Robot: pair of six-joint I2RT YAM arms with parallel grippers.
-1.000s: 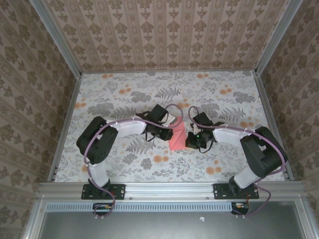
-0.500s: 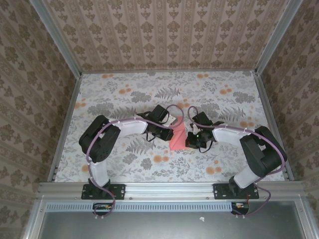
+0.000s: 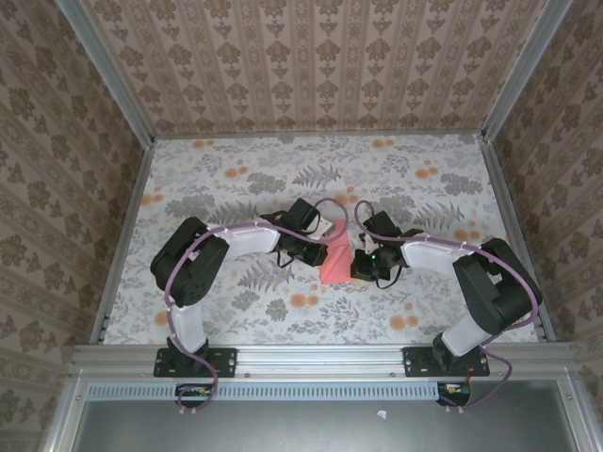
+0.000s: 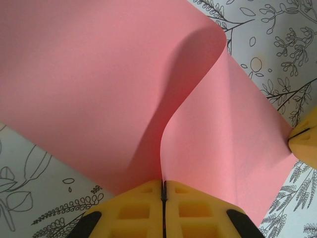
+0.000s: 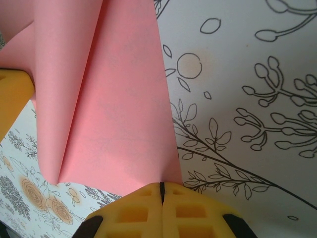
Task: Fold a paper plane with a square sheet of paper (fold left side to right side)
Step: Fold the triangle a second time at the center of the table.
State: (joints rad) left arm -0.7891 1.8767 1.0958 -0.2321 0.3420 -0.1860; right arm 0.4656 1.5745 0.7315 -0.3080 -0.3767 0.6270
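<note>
Side-to-side fold under way — no crease yet
At the middle of the counter (image 3: 236, 169) the square sheet of paper (image 3: 335, 256) arches loosely; left pincer (image 4: 163, 185) and right pincer (image 5: 161, 188) each pinch an edge tight — pressing flat and every later plane fold look undone.

Salmon-pink paper (image 3: 334, 260), floral-patterned table (image 3: 219, 179)

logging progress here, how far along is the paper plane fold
Done: the left jaws and right jaws are each shut on an edge of the pink sheet. In hand: the sheet bows up off the floral table in a soft curve, not pressed flat. Left: bring side onto side, crease it, then all the later plane folds.
</note>
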